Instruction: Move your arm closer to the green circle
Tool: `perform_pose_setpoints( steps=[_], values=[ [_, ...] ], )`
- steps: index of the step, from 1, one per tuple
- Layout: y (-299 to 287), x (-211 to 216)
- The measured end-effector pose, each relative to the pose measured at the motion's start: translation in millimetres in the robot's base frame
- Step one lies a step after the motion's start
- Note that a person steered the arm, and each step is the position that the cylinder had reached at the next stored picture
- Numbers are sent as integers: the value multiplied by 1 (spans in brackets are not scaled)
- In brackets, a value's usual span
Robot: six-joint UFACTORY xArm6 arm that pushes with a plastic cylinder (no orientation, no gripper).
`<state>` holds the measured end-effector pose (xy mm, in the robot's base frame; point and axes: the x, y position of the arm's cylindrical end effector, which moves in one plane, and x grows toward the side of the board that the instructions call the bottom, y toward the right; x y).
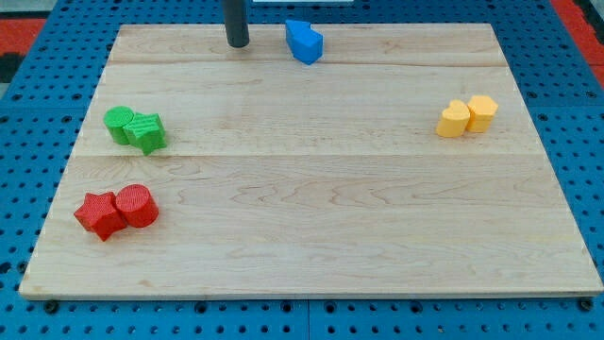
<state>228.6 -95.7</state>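
Note:
The green circle [119, 123] lies at the board's left side, touching a green star-like block [147, 132] on its right. My tip [237, 43] rests on the board near the view's top edge, well up and to the right of the green circle. A blue block [304, 42] sits just right of my tip, apart from it.
A red star [98, 215] and a red circle [138, 206] touch each other at the lower left. Two yellow blocks [467, 116] touch each other at the right. The wooden board [321, 236] lies on a blue perforated table.

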Motion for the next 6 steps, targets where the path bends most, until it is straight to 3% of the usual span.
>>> perform_pose_setpoints(
  steps=[1,3,4,6],
  values=[
    [0,0],
    [-100,27],
    [-147,106],
    [-138,163]
  ],
)
